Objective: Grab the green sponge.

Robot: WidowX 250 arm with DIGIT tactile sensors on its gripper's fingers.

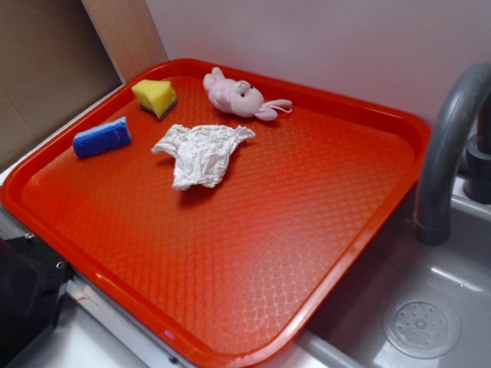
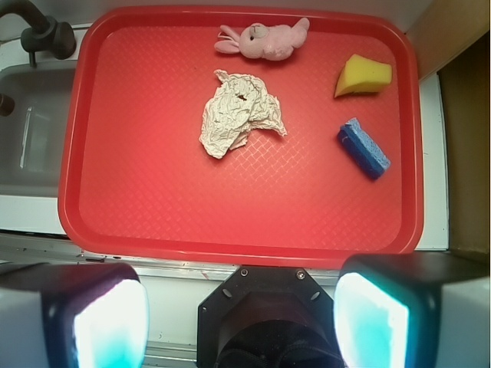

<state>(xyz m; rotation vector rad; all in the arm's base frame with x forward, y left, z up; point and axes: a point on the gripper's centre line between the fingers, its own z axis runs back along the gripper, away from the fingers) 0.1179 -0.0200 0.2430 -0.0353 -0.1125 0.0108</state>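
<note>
In the exterior view, a big red tray (image 1: 322,230) is filling most of the frame. The green sponge (image 1: 154,97), a yellow wedge with a thin dark layer underneath, is sitting in the upper left of the tray. A blue sponge (image 1: 102,138) is lying near it, lower and more to the left. A white cloth (image 1: 201,153) is lying crumpled near the middle, and a pink toy bunny (image 1: 239,98) is resting at the top. A gray tap (image 1: 445,138) is curving over a sink (image 1: 418,326) on the right side.

In the wrist view, the gripper (image 2: 242,326) is hanging at the bottom of the frame with its two fingers (image 2: 107,322) standing wide apart and holding nothing. The green sponge (image 2: 363,76) is sitting in the upper right of the tray (image 2: 153,222), well apart from the gripper. The blue sponge (image 2: 364,148) is lying just below it. The cloth (image 2: 238,113) is sitting near the middle, and the bunny (image 2: 265,40) is lying at the top.
</note>
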